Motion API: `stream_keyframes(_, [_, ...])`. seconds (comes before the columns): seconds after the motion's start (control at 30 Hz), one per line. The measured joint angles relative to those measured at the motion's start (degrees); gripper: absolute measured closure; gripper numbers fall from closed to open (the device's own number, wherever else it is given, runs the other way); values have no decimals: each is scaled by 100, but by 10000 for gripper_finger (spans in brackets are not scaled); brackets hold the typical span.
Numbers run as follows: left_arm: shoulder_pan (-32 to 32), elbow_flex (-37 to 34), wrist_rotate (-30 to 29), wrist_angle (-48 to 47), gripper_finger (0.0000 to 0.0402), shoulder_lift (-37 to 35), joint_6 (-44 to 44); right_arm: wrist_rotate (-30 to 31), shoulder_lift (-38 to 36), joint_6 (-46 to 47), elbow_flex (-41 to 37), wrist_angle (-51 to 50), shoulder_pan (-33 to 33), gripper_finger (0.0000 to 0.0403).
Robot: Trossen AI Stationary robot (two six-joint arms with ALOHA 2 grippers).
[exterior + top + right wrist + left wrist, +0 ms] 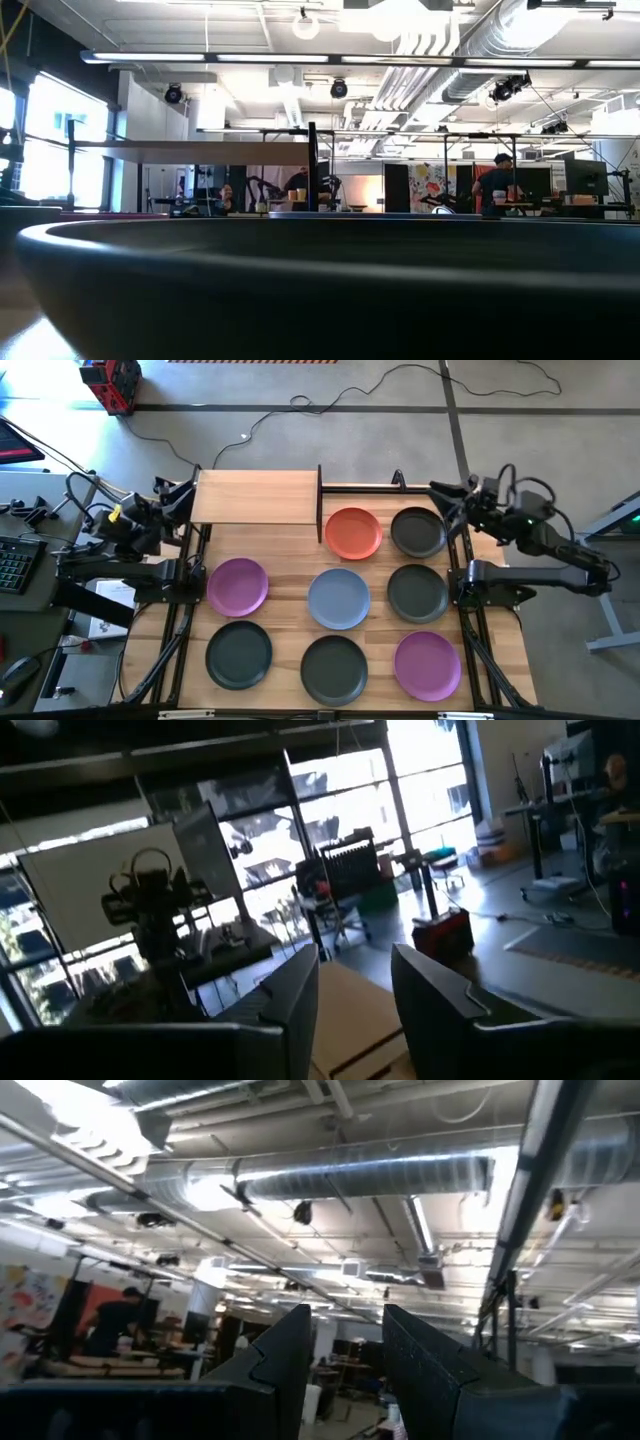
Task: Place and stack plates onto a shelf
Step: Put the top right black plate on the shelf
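The shelf [256, 497] sits at the table's [380, 695] eleven o'clock, its top bare. Eight plates lie apart on the tabletop: orange plate [353, 532] at twelve beside the shelf, light blue plate [338, 598] at centre, purple and dark grey ones around. Left gripper [178, 497] waits at ten, right gripper [447, 498] at two, both jaws parted, holding nothing.

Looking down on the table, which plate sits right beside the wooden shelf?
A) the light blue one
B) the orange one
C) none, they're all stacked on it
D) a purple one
B: the orange plate lies just right of the shelf, whose top is bare.
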Motion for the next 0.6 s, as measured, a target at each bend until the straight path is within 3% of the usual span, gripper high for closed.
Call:
stream_keyframes(0.1, [0, 0, -266, -88, 286, 148, -134, 181, 379, 187, 391, -660, 0, 286])
stream_keyframes(0.3, [0, 0, -724, -716, 286, 599, -294, 1101, 1062, 639, 929, -2250, -4, 286])
stream_keyframes(0.6, [0, 0, -763, -1831, 286, 1075, -1231, 825, 1793, 992, 986, -3274, -2, 286])
